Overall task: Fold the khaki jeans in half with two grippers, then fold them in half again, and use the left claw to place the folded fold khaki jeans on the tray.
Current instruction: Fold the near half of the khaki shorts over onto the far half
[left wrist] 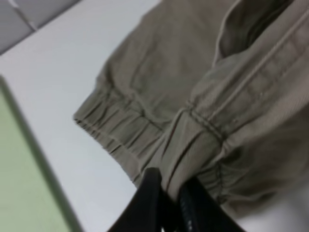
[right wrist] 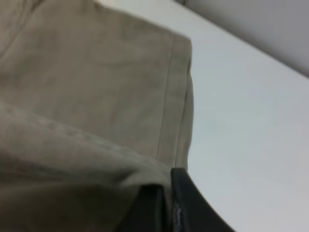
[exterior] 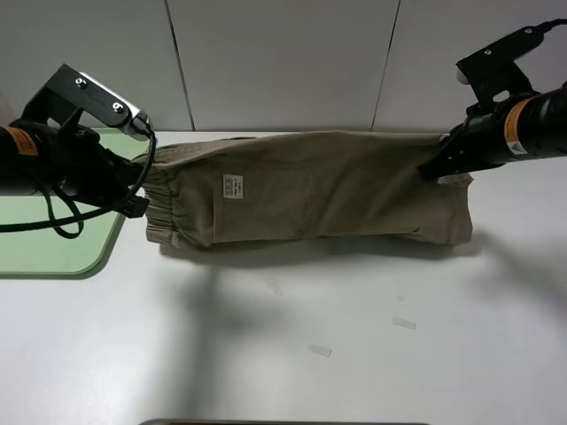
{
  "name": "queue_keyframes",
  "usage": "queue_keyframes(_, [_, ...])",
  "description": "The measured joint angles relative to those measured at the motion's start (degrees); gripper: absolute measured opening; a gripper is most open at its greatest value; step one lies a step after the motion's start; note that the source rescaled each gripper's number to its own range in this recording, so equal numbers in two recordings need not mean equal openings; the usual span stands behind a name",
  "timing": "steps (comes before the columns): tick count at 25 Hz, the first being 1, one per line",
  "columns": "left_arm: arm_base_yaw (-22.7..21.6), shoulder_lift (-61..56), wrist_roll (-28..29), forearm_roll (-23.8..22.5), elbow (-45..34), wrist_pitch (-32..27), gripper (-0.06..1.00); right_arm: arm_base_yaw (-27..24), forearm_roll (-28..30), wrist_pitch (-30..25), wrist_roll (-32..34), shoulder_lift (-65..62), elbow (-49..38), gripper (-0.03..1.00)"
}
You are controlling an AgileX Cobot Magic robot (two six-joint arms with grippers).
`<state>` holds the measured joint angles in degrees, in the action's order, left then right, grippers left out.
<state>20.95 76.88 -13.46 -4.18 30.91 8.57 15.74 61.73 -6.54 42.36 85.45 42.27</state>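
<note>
Lower frame: bare white counter (exterior: 266, 345). Mid-frame: khaki-brown cotton jeans (exterior: 337, 190), folded lengthwise, stretched between both arms. At frame left, left black end effector (exterior: 140, 202) clamped on gathered waistband, over pale-green rectangular plastic tray (exterior: 53, 248). At frame right, right black end effector (exterior: 436, 168) clamped on hem.

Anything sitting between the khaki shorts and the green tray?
No loose object visible. Only the left pincer, clamped on the waistband of the khaki-brown cotton shorts, and its black cable hang over the pale-green plastic tray.
</note>
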Motion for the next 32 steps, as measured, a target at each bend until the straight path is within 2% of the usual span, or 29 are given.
queue_keyframes(3, [-1.7,3.6,-0.1,-0.2,0.0,2.0,0.00,0.0,0.1,0.5,0.2,2.5,3.5,0.00])
queue_keyframes(10, [-2.4,10.2,-0.1,0.2,0.0,11.5,0.00,-0.3,1.4,0.0,0.2,6.8,9.8,0.00])
queue_keyframes(18, [-2.4,14.2,-0.8,6.4,0.1,21.1,0.00,-3.8,2.1,5.2,0.4,9.8,11.7,0.00])
queue_keyframes(26, [-2.4,14.8,-1.5,8.6,0.0,23.1,0.00,-4.8,2.1,11.8,0.7,12.4,11.9,0.00])
queue_keyframes(32, [-4.3,14.8,-1.5,8.7,0.0,24.0,0.00,-4.8,2.2,13.4,0.7,14.2,13.5,0.00])
